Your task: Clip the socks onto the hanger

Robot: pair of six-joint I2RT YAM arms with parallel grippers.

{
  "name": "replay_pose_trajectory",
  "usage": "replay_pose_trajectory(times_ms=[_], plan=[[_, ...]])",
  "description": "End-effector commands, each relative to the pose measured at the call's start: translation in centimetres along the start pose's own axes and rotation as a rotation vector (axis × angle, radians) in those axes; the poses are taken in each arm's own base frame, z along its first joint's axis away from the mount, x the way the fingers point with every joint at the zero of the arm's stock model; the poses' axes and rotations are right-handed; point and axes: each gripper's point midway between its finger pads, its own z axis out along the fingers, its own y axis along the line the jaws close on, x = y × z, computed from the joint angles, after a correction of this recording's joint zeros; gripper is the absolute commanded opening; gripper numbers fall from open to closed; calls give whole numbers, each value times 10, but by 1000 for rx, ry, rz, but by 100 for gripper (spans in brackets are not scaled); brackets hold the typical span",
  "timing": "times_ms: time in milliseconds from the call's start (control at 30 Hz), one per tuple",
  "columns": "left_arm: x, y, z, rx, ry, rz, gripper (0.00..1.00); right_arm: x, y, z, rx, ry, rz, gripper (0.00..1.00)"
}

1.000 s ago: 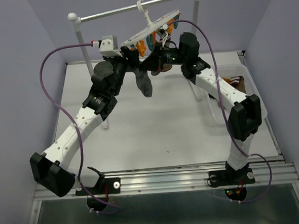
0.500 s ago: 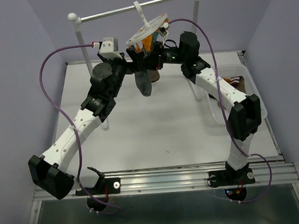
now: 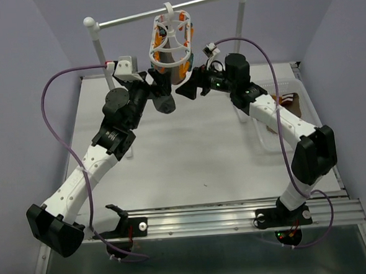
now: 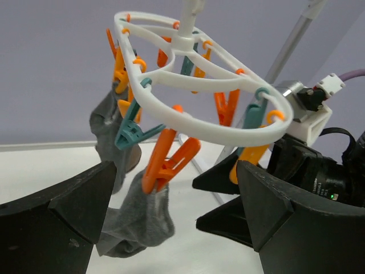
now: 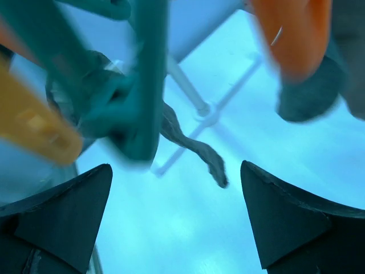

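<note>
Beneath the hanger (image 4: 194, 123), grey socks (image 4: 140, 214), partly hidden.

hanger (image 4: 194, 123) hung on rack bar (image 3: 132, 17), socks (image 4: 140, 220) clipped beneath it, left hand (image 3: 162, 93) and right hand (image 3: 187, 90) flanking below

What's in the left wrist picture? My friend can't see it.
A white oval hanger with orange and teal clips hangs in the middle, with grey socks clipped under it. The left arm's black fingers stand wide apart below.
</note>
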Motion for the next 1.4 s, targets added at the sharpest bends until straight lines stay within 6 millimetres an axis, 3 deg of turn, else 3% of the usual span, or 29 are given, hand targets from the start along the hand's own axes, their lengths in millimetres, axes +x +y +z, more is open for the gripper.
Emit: replay_pose_trajectory(times_ms=[0,400,467,500,633,733,800,867,900,1000,1133,1167,1300,1367], plan=[[-24,-3,-10,18,-78,8,99,-32,-11,-32,227,-131,-135,100],[-20,7,-9,-29,-76,36,99,-38,-41,-90,553,-246,-167,100],[-21,12,-11,-47,-82,41,99,-41,-45,-102,612,-277,-159,100],[-19,13,-11,-52,-81,42,99,-48,-58,-116,716,-329,-140,100],[-5,16,-12,-53,-44,56,99,-56,-65,-149,856,-424,-128,100],[6,14,-15,-20,-17,86,99,-49,-75,-162,934,-434,-124,100],[3,9,-22,21,-38,92,99,-48,-84,-175,1004,-453,-115,100],[12,1,-29,90,-24,107,99,-49,-89,-183,1041,-463,-111,100],[4,-4,-36,120,-47,112,99,-49,-89,-185,1048,-466,-110,100],[5,-17,-49,209,-45,114,99,-54,-96,-190,1068,-473,-101,100],[19,-56,-66,456,14,135,99,-66,-109,-188,1114,-464,-84,100],[23,-62,-67,485,25,142,99,-77,-108,-189,1115,-478,-80,100],[30,-76,-59,526,60,124,99,-92,-119,-178,1088,-472,-75,100],[26,-87,-53,544,66,111,99,-90,-130,-180,1098,-448,-52,100]])
